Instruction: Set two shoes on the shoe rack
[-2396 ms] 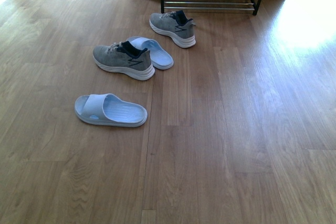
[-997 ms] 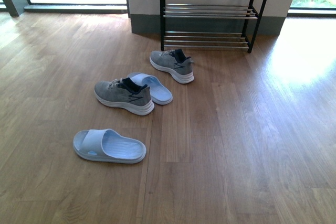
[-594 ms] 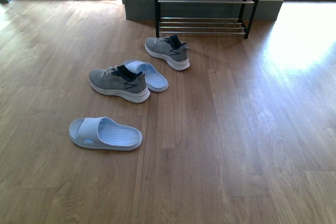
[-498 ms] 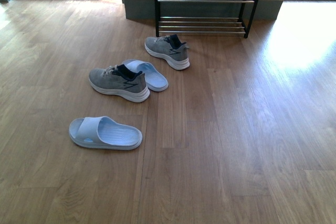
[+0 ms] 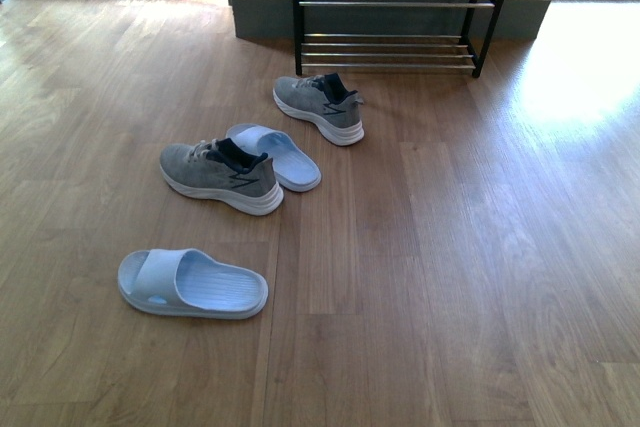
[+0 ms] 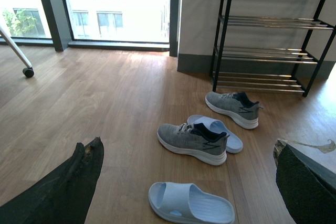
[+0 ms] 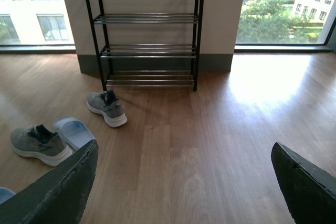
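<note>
Two grey sneakers lie on the wooden floor: one mid-left, the other just in front of the black shoe rack, whose rods hold nothing. One pale blue slide lies between the sneakers, partly behind the nearer one. A second slide lies closest to me. No arm shows in the front view. My left gripper is open, high above the near slide and sneaker. My right gripper is open over bare floor, with the rack and a sneaker ahead.
The rack stands against a pale wall with a grey skirting, between large windows. A metal leg on a caster wheel stands far off by the window. A bright sunlit patch covers the floor at the right.
The front view has shifted: the rack now sits a little lower in it and the shoes lie slightly lower and further left. The shoes have not moved relative to one another.
</note>
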You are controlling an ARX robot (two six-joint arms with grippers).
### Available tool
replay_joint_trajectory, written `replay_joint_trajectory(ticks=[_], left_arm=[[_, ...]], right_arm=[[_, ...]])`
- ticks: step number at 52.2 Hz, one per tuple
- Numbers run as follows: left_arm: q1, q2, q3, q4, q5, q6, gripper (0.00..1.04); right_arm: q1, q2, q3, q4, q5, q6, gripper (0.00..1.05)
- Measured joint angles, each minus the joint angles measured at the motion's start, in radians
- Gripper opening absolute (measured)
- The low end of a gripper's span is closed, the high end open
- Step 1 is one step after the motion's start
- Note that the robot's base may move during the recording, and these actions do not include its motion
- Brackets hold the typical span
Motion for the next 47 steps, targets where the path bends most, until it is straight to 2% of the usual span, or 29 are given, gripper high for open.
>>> replay_joint_trajectory(ticks=[47], left_arm=[[0.0,0.0,0.0,0.0,0.0,0.0,0.95]], right_arm=[[0.0,0.0,0.0,0.0,0.0,0.0,0.96]])
